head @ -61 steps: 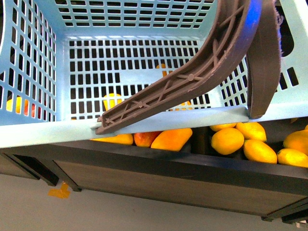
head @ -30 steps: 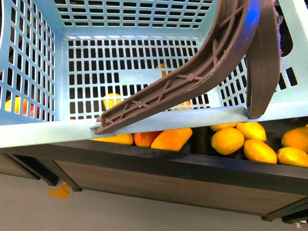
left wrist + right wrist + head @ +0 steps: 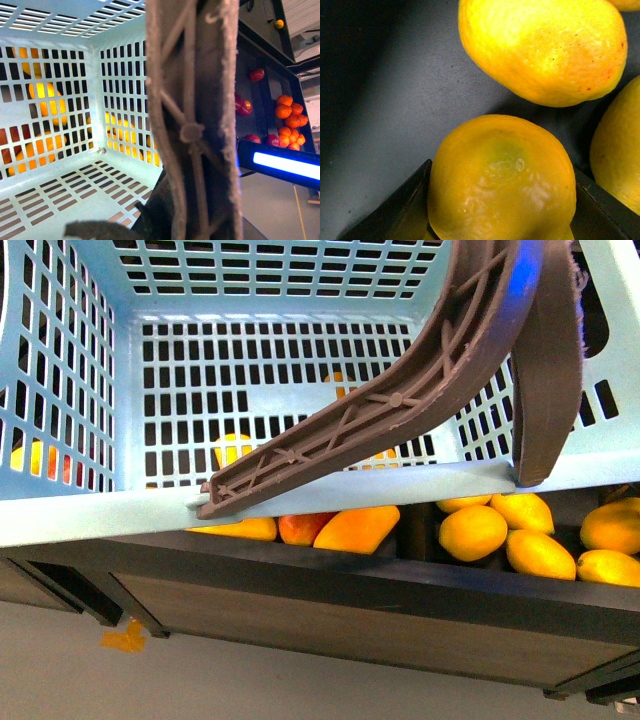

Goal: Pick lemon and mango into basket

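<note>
Lemon [image 3: 500,170] sits pinched between the right gripper's [image 3: 502,220] dark fingers [image 3: 395,212], neighbouring fruit [image 3: 545,50] just beyond their tips; best lift straight, squeeze even on slick skin, then clear the basket [image 3: 90,515] rim

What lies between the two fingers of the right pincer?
A lemon: the right wrist view shows it filling the gap between the dark fingers, touching both.
</note>
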Controlling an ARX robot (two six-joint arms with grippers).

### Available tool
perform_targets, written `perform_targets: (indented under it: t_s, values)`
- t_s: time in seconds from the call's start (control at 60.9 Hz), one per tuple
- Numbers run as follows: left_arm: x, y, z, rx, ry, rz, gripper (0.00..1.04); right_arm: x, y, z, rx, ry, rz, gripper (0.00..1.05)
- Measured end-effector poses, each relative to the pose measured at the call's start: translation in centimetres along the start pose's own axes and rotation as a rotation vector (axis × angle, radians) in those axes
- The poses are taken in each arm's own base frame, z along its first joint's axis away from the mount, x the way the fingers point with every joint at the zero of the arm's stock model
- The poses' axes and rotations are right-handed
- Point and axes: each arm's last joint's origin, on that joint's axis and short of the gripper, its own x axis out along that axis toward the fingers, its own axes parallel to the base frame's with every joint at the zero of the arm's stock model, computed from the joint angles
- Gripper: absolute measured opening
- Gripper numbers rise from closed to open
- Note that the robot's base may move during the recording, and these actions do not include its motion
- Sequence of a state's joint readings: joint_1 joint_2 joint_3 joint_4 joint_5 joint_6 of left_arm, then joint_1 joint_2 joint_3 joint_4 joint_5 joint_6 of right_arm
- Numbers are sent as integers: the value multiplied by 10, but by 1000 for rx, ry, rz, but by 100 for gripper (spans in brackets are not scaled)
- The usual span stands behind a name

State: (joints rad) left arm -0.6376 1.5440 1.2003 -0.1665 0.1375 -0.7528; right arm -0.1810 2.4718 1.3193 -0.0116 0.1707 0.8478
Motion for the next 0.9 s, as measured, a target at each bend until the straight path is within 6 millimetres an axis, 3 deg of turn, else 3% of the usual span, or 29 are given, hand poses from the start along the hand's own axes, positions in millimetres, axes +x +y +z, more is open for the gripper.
perform_targets:
  t_s: [0.164,0.427,0.771,0.902]
  values:
    - [0,0,0,0,0,0,4,-35,5,14,-86,-65,100,64]
    - [0,0,0,0,0,0,4,-132,10,35,-313,-214,373,63]
    - [0,0,0,0,0,0,4,-257,-10,29,-437,-360,682,63]
    - [0,0,0,0,0,0,4,-309,-8,14,-439,-436,821,63]
